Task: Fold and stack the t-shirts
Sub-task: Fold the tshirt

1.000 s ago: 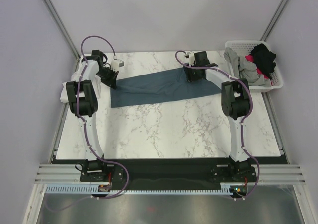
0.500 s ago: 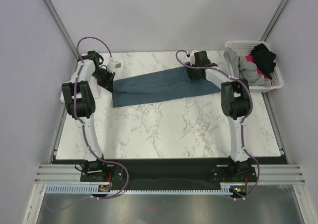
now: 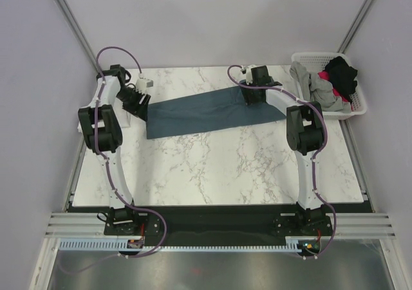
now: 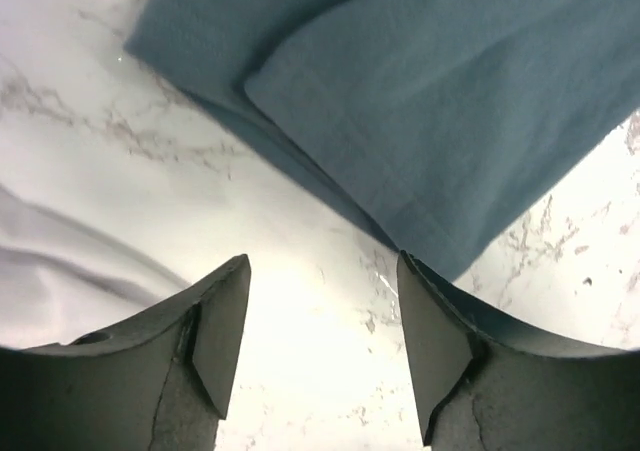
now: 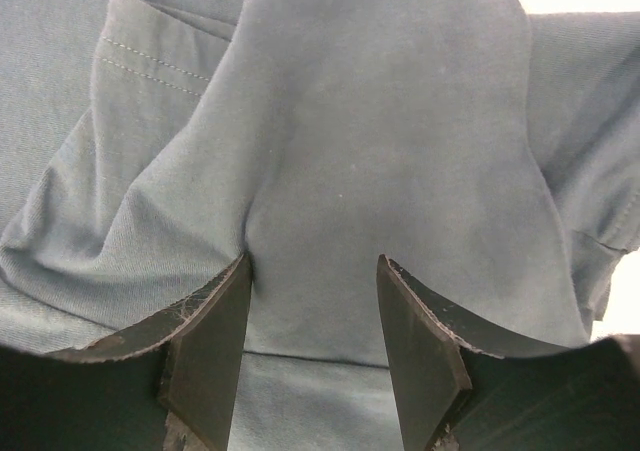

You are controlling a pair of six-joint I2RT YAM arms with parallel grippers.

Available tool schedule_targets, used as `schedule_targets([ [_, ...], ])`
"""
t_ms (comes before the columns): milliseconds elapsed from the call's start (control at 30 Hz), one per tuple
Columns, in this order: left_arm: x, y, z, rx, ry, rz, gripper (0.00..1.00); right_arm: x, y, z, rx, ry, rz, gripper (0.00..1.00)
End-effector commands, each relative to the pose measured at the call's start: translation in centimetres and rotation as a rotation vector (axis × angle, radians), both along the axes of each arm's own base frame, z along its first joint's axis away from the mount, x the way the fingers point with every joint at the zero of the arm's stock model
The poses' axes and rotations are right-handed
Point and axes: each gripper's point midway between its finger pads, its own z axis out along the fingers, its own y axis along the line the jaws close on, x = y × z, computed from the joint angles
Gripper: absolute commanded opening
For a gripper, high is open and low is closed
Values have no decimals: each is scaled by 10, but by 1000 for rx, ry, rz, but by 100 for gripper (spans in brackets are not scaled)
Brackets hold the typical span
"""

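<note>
starting with the slate-blue t-shirt (image 3: 206,113): found it laid as a long folded band across the far part of the marble table (image 3: 212,168), left end nearer, right end farther. compared against the overhead views of the second before and logged one change: left gripper (image 3: 140,107) drawn back off the band's left end toward the table's left edge, with the cloth barely shifted. recorded its jaws as apart and holding nothing. judged that end released and the lengthwise fold set down, with a crosswise fold and the stacking not yet done. found the right gripper (image 3: 251,96) at the band's far right end, much as before.

checked the wrist views for what the overhead could not give. confirmed in the left wrist view bare marble between the fingers (image 4: 215,331), the shirt's doubled corner just ahead and untouched, and a white t-shirt (image 4: 60,271) at lower left, largely hidden behind the arm from above. confirmed in the right wrist view fingers (image 5: 205,351) spread wide, standing astride a raised pucker of the blue cloth, a sleeve hem beside; could not tell whether pressing on it. saw only from above the white basket (image 3: 313,54) on the table's far right corner, jutting over its right edge, with a grey t-shirt (image 3: 322,87) and a black t-shirt (image 3: 341,74) heaped inside.
</note>
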Motion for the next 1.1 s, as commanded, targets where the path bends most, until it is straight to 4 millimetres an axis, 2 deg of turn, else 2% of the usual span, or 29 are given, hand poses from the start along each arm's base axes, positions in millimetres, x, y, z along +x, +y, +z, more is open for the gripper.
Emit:
schedule_targets([
  [0,1,10,59,15,-143,13,68,12,-8,57,-10,-109,-36,61],
  [67,4,1,76,-33,-177,47,78,13,-8,75,2,-139,-48,61],
  [100,5,-6,93,-76,-210,55,95,13,-9,79,7,-146,-52,61],
  [133,5,-14,99,-118,-209,81,100,13,-9,89,13,-162,-56,61],
  [233,4,-36,115,-196,-201,101,100,11,-9,100,26,-175,-58,62],
  [267,6,-40,114,-200,-192,112,100,10,-9,103,29,-179,-58,62],
  [367,8,-53,105,-248,-144,138,100,5,-13,102,54,-164,-85,62],
  [467,12,-63,87,-262,-90,144,100,-2,-14,94,151,-114,-119,70],
  [567,17,-74,72,-293,-53,147,100,-9,-11,84,280,-47,-132,71],
  [633,19,-82,67,-314,-37,150,100,-10,-14,75,305,-20,-149,71],
  [833,15,-96,31,-304,54,148,100,-9,-17,56,331,20,-180,71],
  [1067,8,-102,1,-260,116,145,100,-6,-7,27,373,84,-190,71],
])
